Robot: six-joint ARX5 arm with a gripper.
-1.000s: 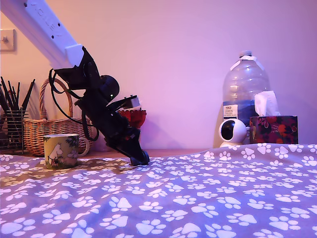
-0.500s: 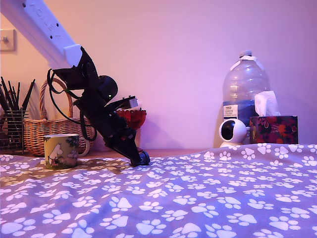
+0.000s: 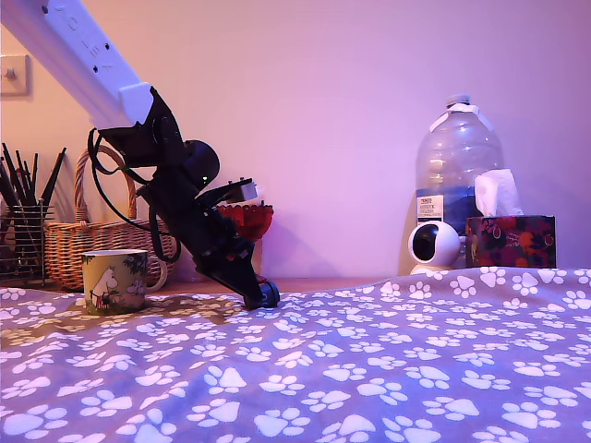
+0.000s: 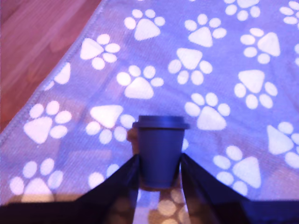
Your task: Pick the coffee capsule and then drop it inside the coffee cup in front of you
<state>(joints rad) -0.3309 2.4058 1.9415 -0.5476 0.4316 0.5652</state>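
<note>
- The paw-print cloth point(image 3: 388, 369), purple with white paws, covers the counter point(image 4: 32, 42) under and in front of the pincer; in the wrist view bare reddish wood shows beyond the cloth's hem
- The white arm point(image 3: 83, 55) slants down from the exterior view's upper left, ending in black wrist parts and looped cables just above the pincer
- The big clear water bottle point(image 3: 459, 166) stands well apart from the pincer, toward the exterior view's right, against the wall
- The wicker basket point(image 3: 92, 240) sits behind the pincer, toward the exterior view's left
- The tissue box point(image 3: 510, 240), a white tissue poking out, is beside the bottle, far from the pincer
- The small white round camera point(image 3: 433, 245) stands just beside the tissue box
- The red glass goblet point(image 3: 245, 221) is just behind the pincer, partly hidden by it
- The coffee cup point(image 3: 114, 281) rests upright on the cloth, near the pincer on the exterior view's left, handle toward the pincer
- The pincer point(image 4: 159, 175) is clenched on the coffee capsule point(image 4: 160, 149), one black finger on each side of the tapered body, low at the cloth
- The coffee capsule's flat rimmed end points away from the wrist; whether it touches the cloth I cannot tell
</note>
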